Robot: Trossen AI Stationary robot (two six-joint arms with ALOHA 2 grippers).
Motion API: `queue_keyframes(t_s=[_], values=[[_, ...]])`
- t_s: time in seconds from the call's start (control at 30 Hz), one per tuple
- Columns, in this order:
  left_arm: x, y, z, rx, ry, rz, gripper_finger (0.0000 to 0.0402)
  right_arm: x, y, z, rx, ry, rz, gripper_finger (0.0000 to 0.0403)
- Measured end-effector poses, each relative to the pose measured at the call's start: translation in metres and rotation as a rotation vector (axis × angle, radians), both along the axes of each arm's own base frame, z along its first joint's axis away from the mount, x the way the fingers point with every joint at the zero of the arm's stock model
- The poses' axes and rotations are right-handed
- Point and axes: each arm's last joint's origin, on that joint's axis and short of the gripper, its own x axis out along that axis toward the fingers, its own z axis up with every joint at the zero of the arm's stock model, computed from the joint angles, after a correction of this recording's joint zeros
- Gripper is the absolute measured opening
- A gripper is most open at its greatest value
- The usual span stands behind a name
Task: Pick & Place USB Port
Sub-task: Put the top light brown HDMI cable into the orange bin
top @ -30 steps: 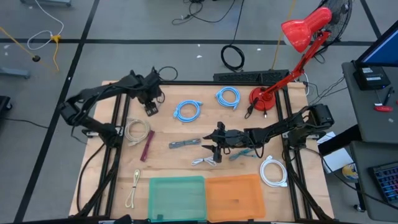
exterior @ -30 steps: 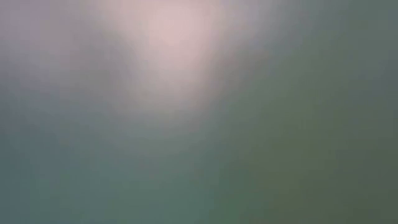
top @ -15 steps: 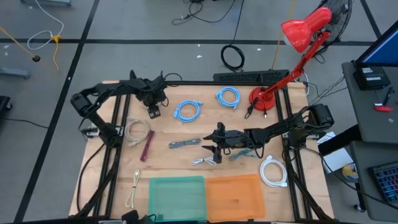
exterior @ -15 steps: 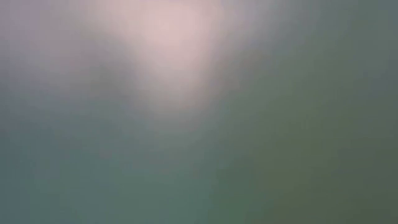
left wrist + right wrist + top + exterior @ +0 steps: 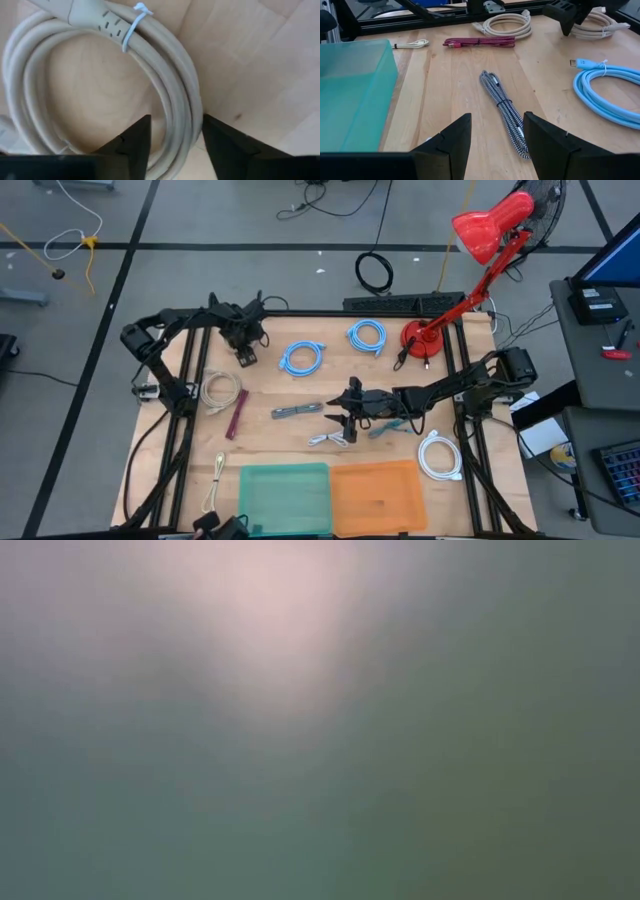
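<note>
My left gripper (image 5: 245, 356) points down at the table's far left, open. Its fingers stand on either side of the strands of a beige coiled cable (image 5: 175, 107) bound with a pale tie (image 5: 131, 25); I cannot tell whether they touch it. The coil lies flat on the wood. My right gripper (image 5: 342, 423) hovers open over the table's middle, nothing between its fingers. Ahead of it lies a black-and-white braided cable (image 5: 504, 107). The low view shows only blur.
Another beige coil (image 5: 221, 390), a maroon cable (image 5: 236, 418), two blue coils (image 5: 302, 357) (image 5: 367, 335), a white coil (image 5: 438, 455) and a cream cable (image 5: 215, 482) lie about. A green bin (image 5: 285, 498) and an orange bin (image 5: 378, 495) stand at the near edge, a red lamp (image 5: 428, 340) far right.
My left gripper has sunk toward the table at the far left, down over the beige coil, while its arm's elbow swung inward to the right. The right arm has kept still.
</note>
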Motion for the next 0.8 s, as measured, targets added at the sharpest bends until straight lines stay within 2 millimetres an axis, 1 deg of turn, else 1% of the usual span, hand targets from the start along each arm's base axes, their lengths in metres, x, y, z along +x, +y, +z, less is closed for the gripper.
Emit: queue_keyframes(t_s=[0.2,0.33,0.43,0.53,0.63,0.73,0.8], values=[[0.0,-0.001,-0.001,-0.019,-0.018,0.053,0.0055,0.0,0.0,0.0,0.0,-0.002,0.0,0.0169],[0.0,-0.002,0.0,-0.014,-0.027,0.109,0.0049,0.0,0.0,0.001,0.001,-0.006,0.0,0.0169],[0.0,-0.004,0.006,0.021,-0.036,0.167,0.004,0.0,0.0,0.001,0.001,-0.006,0.0,0.0169],[-0.001,-0.007,0.024,0.089,-0.087,0.224,0.0039,0.0,0.0,0.001,0.001,-0.007,0.0,0.0169],[-0.003,-0.015,0.05,0.154,-0.184,0.256,0.0039,0.0,0.0,0.001,0.001,-0.008,0.0,0.0169],[-0.005,-0.03,0.083,0.175,-0.378,0.217,0.0039,0.001,0.0,0.002,0.004,-0.025,0.0,0.0169],[-0.006,-0.044,0.106,0.17,-0.533,0.191,0.0039,0.002,0.001,0.004,0.007,-0.043,0.002,0.0169]])
